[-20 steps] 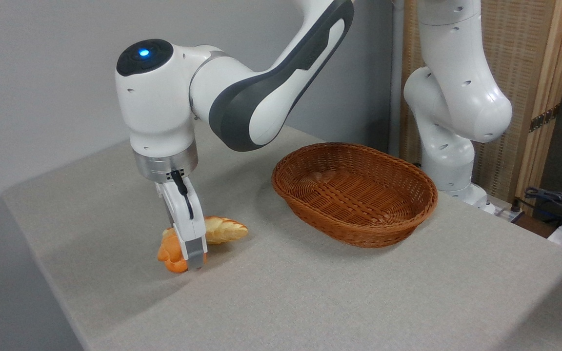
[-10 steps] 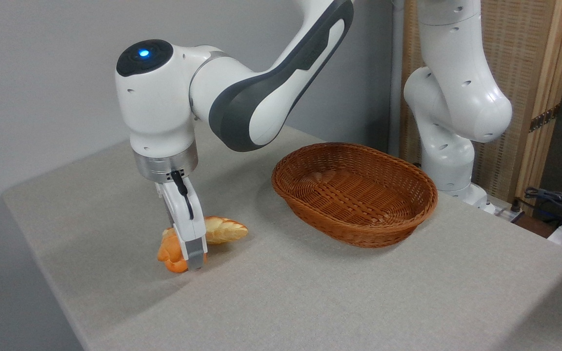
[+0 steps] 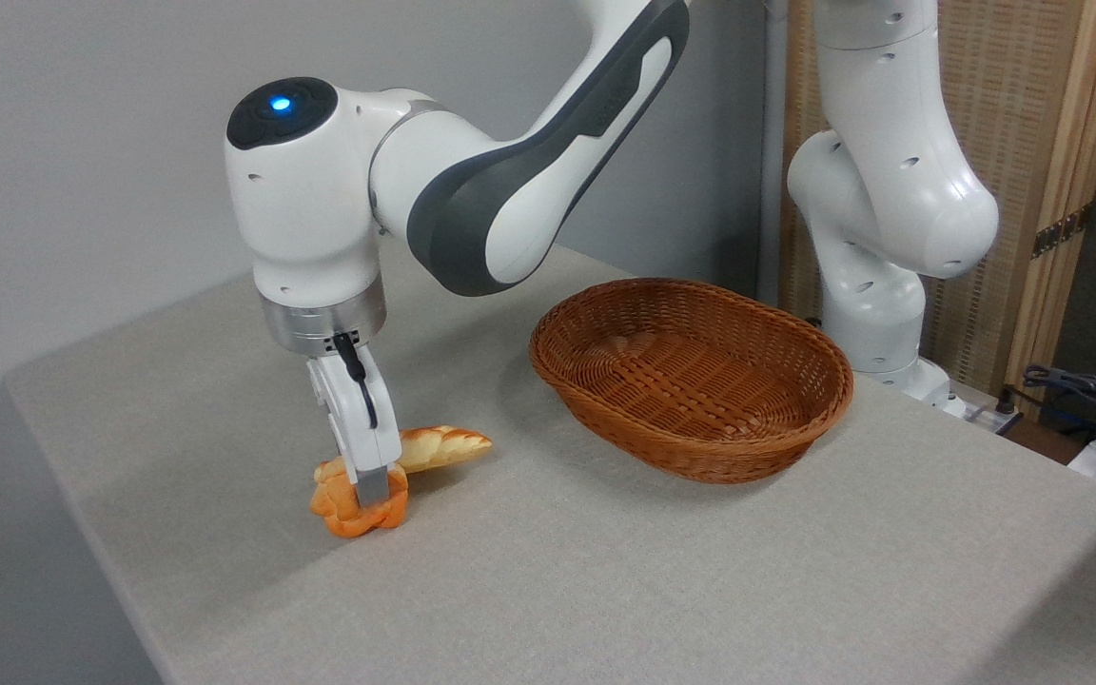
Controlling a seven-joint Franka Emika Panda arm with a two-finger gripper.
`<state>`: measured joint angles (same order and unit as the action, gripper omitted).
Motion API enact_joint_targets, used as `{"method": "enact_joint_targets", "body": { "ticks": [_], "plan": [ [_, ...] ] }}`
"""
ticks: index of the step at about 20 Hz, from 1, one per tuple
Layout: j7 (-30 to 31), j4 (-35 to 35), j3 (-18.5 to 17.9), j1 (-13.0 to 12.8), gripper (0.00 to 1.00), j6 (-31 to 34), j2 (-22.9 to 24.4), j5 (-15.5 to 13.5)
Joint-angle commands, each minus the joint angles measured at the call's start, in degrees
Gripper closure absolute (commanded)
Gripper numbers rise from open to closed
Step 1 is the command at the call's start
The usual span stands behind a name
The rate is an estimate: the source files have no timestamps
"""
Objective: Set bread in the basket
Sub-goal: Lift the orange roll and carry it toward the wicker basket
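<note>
The pincer (image 3: 372, 495) is closing on the small round orange knotted bread (image 3: 361, 509), which still rests on the grey tabletop (image 3: 605, 571). The pale braided loaf (image 3: 439, 447) behind it has shifted. The empty oval brown wicker basket (image 3: 691, 381) waits to one side of the pincer.

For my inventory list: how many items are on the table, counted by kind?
Orange knotted bun: 1
Pale braided loaf: 1
Brown wicker basket: 1
Total: 3
</note>
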<state>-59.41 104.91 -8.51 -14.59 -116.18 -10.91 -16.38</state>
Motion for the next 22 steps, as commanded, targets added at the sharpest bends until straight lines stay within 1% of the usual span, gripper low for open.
{"method": "enact_joint_targets", "body": {
  "ticks": [1, 3, 6, 9, 13, 15, 17, 18, 20, 21, 22],
  "plan": [
    [-0.01, -0.49, -0.46, -0.17, 0.71, 0.25, 1.50, -0.41],
    [0.17, -0.49, -0.63, -0.08, 0.71, 0.43, 2.38, -0.50],
    [-0.09, -0.67, -2.04, -0.17, 0.69, 2.97, 5.62, -0.50],
    [0.08, -0.67, -2.22, -0.08, 0.68, 3.77, 8.36, -0.32],
    [-0.09, -0.67, -3.27, -0.17, 0.67, 7.37, 11.17, -0.23],
    [-0.09, -0.67, -3.36, -0.17, 0.66, 10.00, 12.84, -0.14],
    [-0.01, -0.58, -3.45, -0.08, 0.64, 13.60, 14.25, -0.14],
    [-0.09, -0.58, -4.23, -0.17, 0.64, 17.35, 15.12, -0.14],
    [-0.36, -0.49, -5.29, -0.26, 0.64, 22.46, 16.35, -0.06],
    [-0.36, -0.32, -5.29, -0.26, 0.64, 23.80, 16.88, 0.20],
    [-0.36, -0.14, -5.29, -0.26, 0.64, 26.59, 17.76, 0.99]
  ]
}}
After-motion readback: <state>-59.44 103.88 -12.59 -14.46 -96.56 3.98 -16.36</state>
